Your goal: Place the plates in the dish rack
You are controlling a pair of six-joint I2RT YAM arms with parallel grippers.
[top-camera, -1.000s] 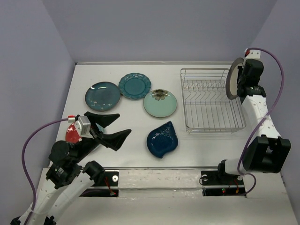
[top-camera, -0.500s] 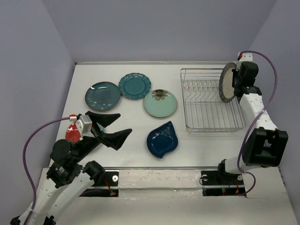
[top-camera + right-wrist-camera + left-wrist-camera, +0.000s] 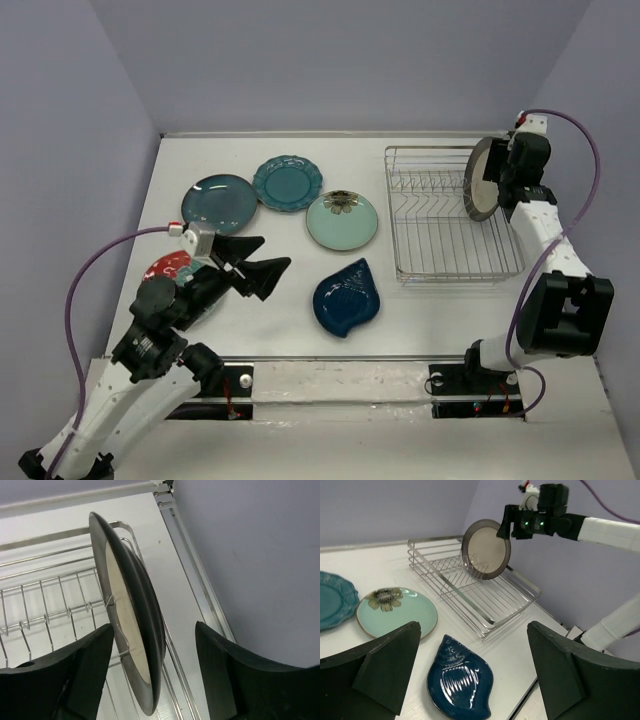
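right hand (image 3: 155, 635) has released the brown-rimmed plate (image 3: 486, 550) into the dish rack (image 3: 440, 240); left hand (image 3: 472, 635) spread wide

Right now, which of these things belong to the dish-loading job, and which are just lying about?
Job: dish rack, cream plate standing in it, dark teal plate, scalloped teal plate, mint flower plate, navy leaf plate, red-rimmed plate.
Just there: table, purple walls.

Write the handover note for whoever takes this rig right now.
Left gripper: open, empty, above the table.
Right gripper: open, straddling the brown-rimmed cream plate, standing on edge in the silver wire dish rack.
Done: that one plate racked.
To do: five on the table: dark teal round plate, teal scalloped plate, mint flower-centre plate, navy leaf-shaped plate, red-rimmed plate partly under the left arm.
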